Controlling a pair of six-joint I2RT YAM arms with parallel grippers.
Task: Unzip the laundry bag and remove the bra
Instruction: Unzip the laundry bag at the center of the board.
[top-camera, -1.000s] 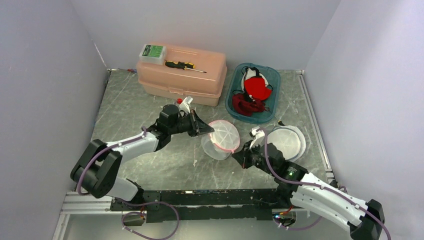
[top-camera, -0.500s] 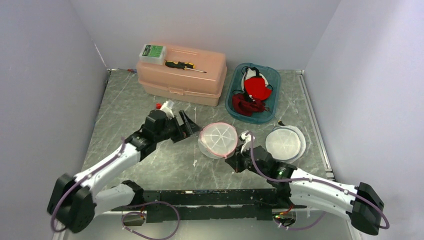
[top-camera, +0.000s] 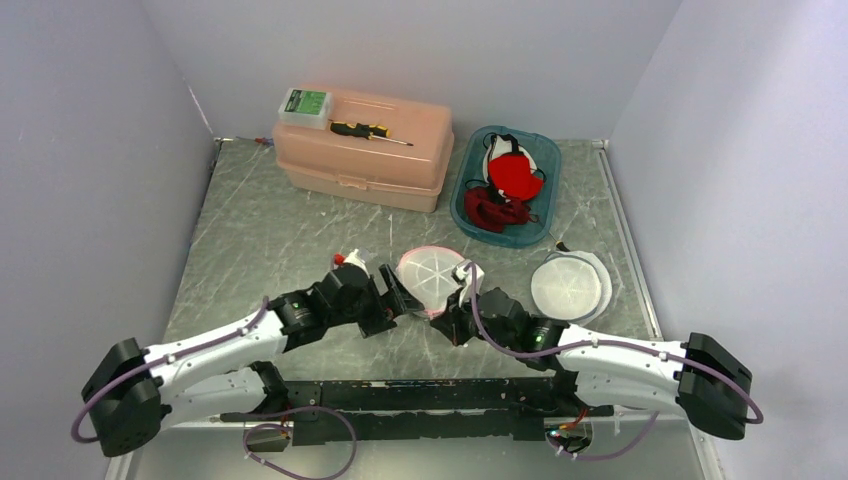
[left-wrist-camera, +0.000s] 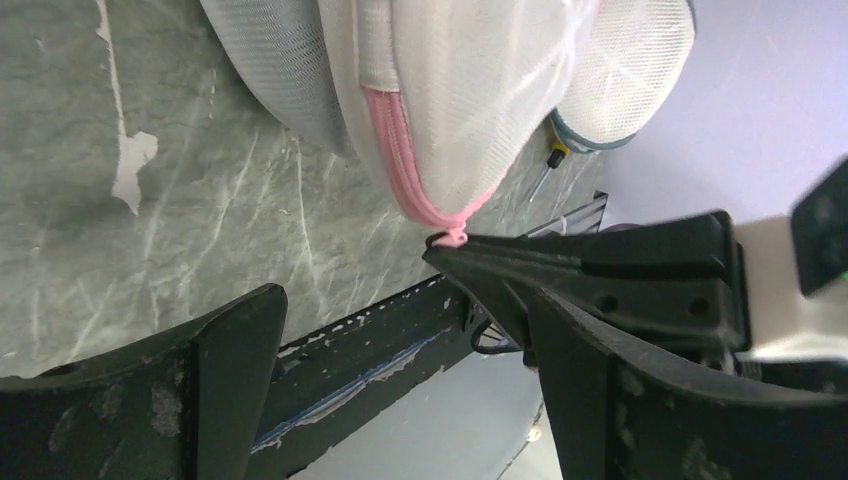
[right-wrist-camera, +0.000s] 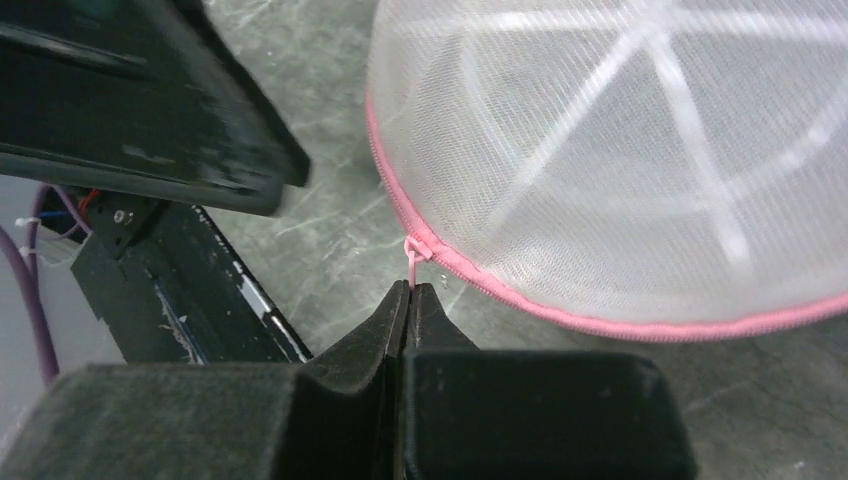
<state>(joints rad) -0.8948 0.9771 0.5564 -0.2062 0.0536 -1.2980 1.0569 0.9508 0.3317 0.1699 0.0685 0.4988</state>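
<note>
The laundry bag (top-camera: 432, 276) is a round white mesh dome with a pink zipper around its rim, lying at the table's middle. My right gripper (top-camera: 446, 314) sits at its near edge, shut on the small pink zipper pull (right-wrist-camera: 411, 262); its black fingertips (right-wrist-camera: 410, 288) pinch the tab tightly. My left gripper (top-camera: 402, 296) stands open just left of the bag, touching nothing. In the left wrist view the bag (left-wrist-camera: 450, 90) hangs above my open left gripper (left-wrist-camera: 405, 300), and the right gripper's tip holds the pull (left-wrist-camera: 450, 237). The bra does not show through the mesh.
A pink toolbox (top-camera: 365, 152) with a screwdriver (top-camera: 370, 130) and a green box (top-camera: 305, 102) stands at the back. A blue bin (top-camera: 462, 205) of red and dark garments sits back right. A flat white mesh disc (top-camera: 570, 286) lies right of the bag.
My left gripper opened, let go of the bag's edge and swung nearer. My right arm slid left with the zipper pull, and the bag shifted slightly left.
</note>
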